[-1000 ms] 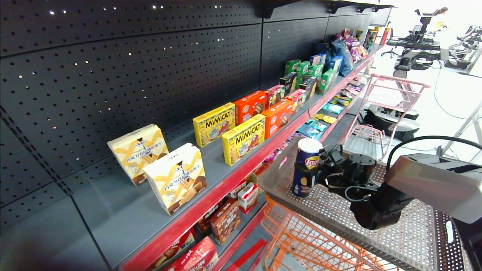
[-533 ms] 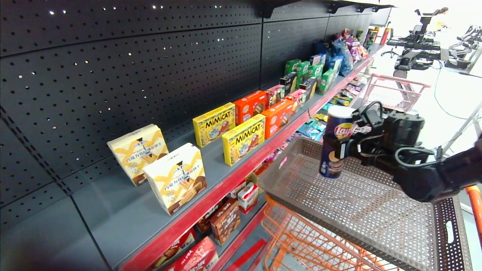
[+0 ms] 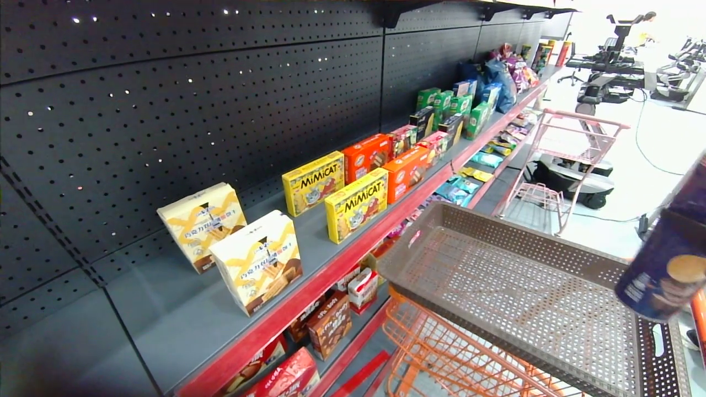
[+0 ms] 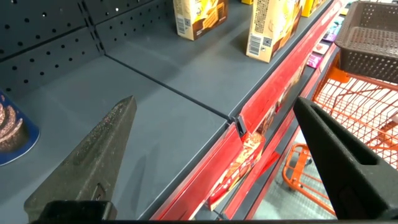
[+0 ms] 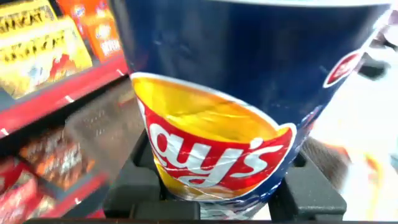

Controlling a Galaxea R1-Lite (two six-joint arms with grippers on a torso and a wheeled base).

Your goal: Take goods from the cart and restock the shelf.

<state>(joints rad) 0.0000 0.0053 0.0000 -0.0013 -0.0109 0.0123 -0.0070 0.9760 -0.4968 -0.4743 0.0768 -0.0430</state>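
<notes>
the carrying step is in hand: the right pincer (image 5: 217,200) holds the chips can (image 3: 664,259) tight, tilted, at 3 o'clock by the edge of the cart tray (image 3: 524,298). the left pincer (image 4: 212,102) stands wide over the bare shelf (image 3: 182,314). next, i think, the can must swing on toward 3 o'clock and out of the head view. half a second before, it was nearly upright over the tray's far side.
</notes>
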